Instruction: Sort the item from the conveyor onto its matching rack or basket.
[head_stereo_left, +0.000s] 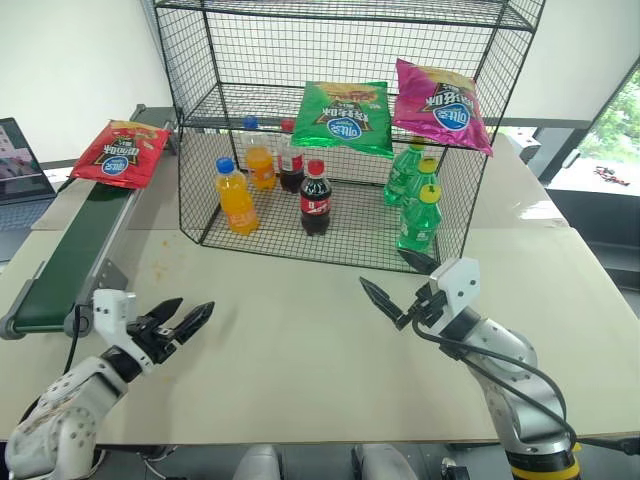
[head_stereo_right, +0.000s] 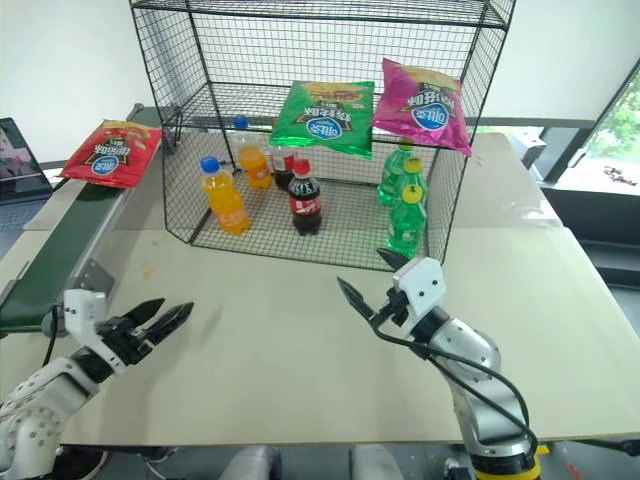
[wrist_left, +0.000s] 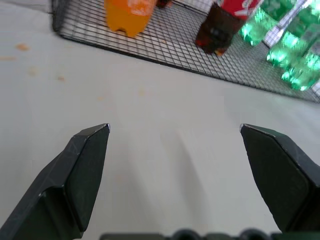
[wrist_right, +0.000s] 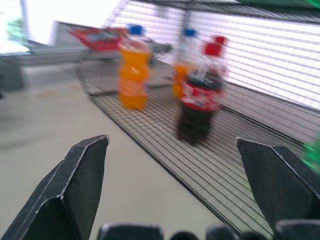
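Observation:
The red snack bag (head_stereo_left: 120, 154) lies at the far end of the dark green conveyor (head_stereo_left: 70, 262), on the left. The black wire rack (head_stereo_left: 340, 130) stands at the middle back; a green bag (head_stereo_left: 345, 116) and a magenta bag (head_stereo_left: 440, 107) sit on its middle shelf. My left gripper (head_stereo_left: 183, 315) hovers open over the table near the conveyor's near end, empty. My right gripper (head_stereo_left: 398, 280) is open and empty too, just in front of the rack's lower right corner. The right wrist view looks past its fingers (wrist_right: 75, 185) to the rack's bottles and the red bag (wrist_right: 100, 37) beyond.
On the rack's bottom shelf stand orange soda bottles (head_stereo_left: 236, 196), cola bottles (head_stereo_left: 315, 198) and green bottles (head_stereo_left: 418, 206). A laptop (head_stereo_left: 20, 160) sits at the far left beside the conveyor. The beige table (head_stereo_left: 300, 340) spreads in front of the rack.

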